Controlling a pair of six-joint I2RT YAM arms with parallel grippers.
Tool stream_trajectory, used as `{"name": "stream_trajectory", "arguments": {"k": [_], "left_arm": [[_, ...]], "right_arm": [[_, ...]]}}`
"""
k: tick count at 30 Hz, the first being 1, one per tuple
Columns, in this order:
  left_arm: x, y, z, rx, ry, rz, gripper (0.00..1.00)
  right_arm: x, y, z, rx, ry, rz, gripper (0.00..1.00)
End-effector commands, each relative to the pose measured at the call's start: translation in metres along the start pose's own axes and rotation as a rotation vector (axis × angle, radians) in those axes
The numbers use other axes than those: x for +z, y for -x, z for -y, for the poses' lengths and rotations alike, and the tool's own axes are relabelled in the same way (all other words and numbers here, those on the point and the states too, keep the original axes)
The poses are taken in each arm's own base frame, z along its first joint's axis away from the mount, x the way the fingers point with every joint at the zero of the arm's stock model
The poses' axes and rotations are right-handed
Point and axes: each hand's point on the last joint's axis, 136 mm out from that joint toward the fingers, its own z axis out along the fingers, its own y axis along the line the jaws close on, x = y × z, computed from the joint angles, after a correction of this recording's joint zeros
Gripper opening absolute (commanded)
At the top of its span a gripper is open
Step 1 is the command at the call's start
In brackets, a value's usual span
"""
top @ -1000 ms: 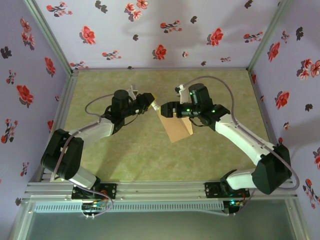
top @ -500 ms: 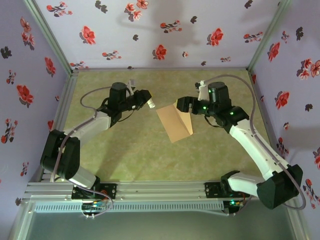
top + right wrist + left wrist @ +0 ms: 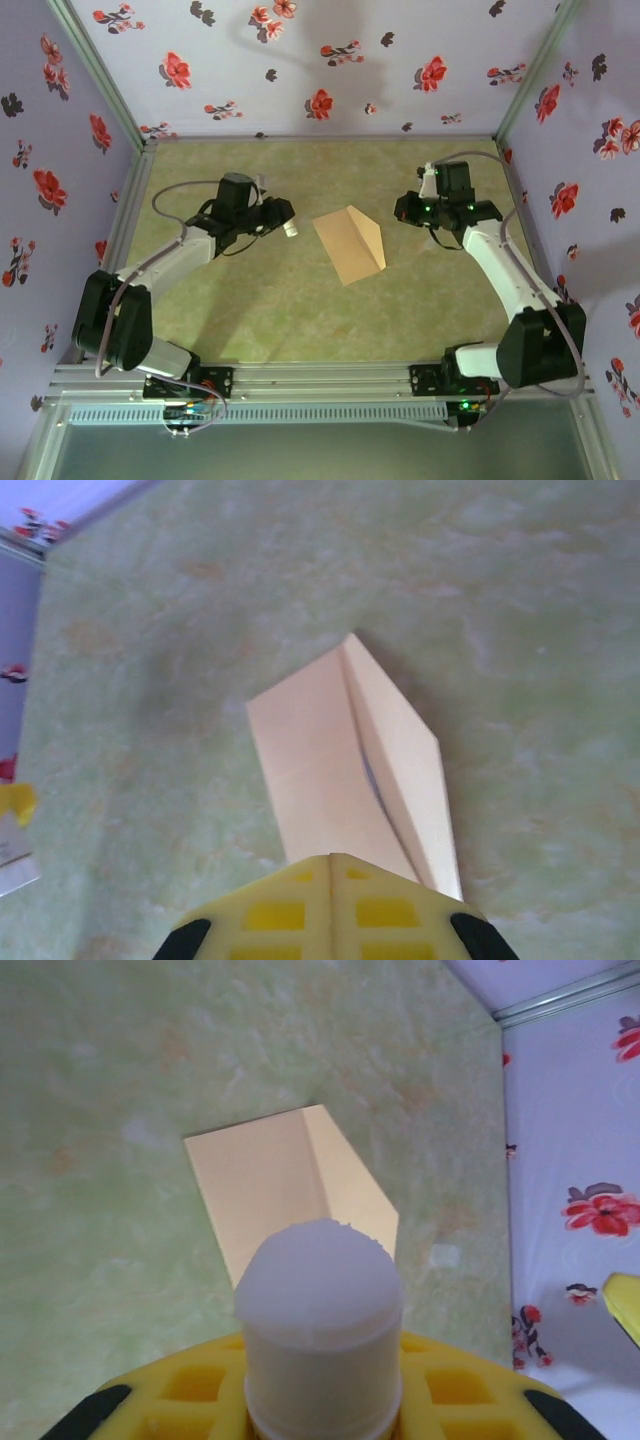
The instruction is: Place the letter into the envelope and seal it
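Observation:
The tan envelope lies flat on the green mat between the two arms, its flap open to the right. A thin bluish line shows in the slit along the flap; the letter is otherwise hidden. My left gripper is to the envelope's left, shut on a white cylinder stick whose rounded tip points toward the envelope. My right gripper hovers to the envelope's right, apart from it. Its yellow fingers are pressed together with nothing between them, just short of the envelope.
Floral-print walls enclose the mat on the back and both sides, with a metal frame along the edges. Open mat lies in front of the envelope toward the arm bases.
My right gripper has let go at the envelope, drawn back to the right and shut. My left gripper with the stick has pulled back to the left. The envelope lies free.

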Motion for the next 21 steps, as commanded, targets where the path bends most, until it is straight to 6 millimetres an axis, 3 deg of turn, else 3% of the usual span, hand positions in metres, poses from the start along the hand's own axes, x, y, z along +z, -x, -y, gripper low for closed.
{"name": "stream_trajectory", "arguments": {"k": [1,12,21], "left_arm": [[0.002,-0.014,-0.022,0.023,0.058,-0.024,0.00],[0.054,-0.044,-0.022,0.016,0.008,-0.052,0.00],[0.089,-0.054,-0.012,0.002,-0.020,-0.068,0.00]], "right_arm": [[0.009,0.006,0.015,0.011,-0.042,-0.022,0.00],[0.079,0.011,0.067,-0.002,-0.165,-0.159,0.00],[0.113,0.003,0.095,-0.015,-0.205,-0.223,0.00]]}}
